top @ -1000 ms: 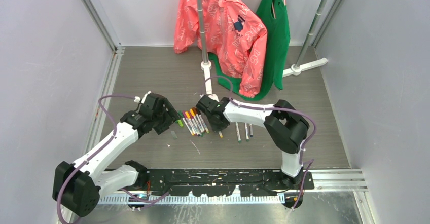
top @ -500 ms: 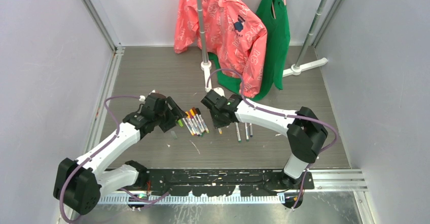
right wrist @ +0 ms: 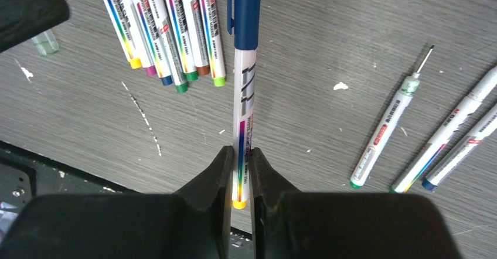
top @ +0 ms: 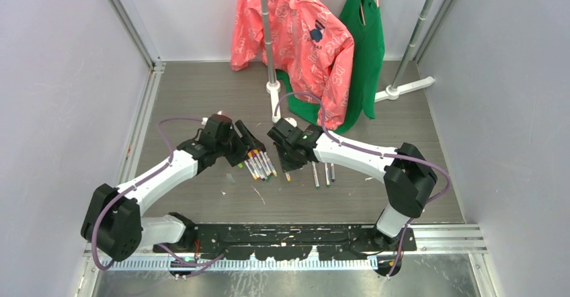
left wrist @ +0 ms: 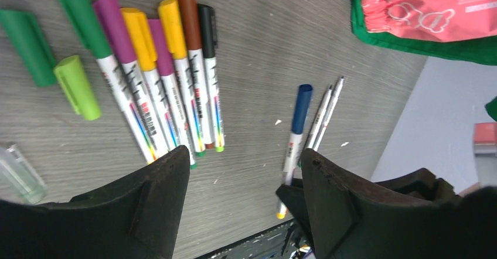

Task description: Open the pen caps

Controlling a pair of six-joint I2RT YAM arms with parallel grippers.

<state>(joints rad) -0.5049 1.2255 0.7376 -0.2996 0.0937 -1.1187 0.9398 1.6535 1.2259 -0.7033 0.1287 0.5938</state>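
My right gripper [right wrist: 239,166] is shut on the barrel of a pen [right wrist: 243,112] near its yellow end. Its blue cap [right wrist: 247,13] is on and points away from me. My left gripper [left wrist: 246,159] is open and empty. It hovers over the cap end of the row of capped pens [left wrist: 158,65]. Two loose green pen caps [left wrist: 77,86] lie left of the row. In the top view the left gripper [top: 245,146] is close beside the right gripper [top: 288,157], with the row of pens [top: 259,164] under them.
Three uncapped pens [right wrist: 390,133] lie to the right of the held one. A clear cap [left wrist: 20,171] lies near the left finger. A pink jacket [top: 302,41] and a green garment [top: 366,48] hang on a stand at the back. The black base rail [top: 289,233] runs along the near edge.
My left arm has swung right and forward, bringing its open gripper over the pen row towards the right gripper. The right gripper has shifted slightly, still holding the pen.
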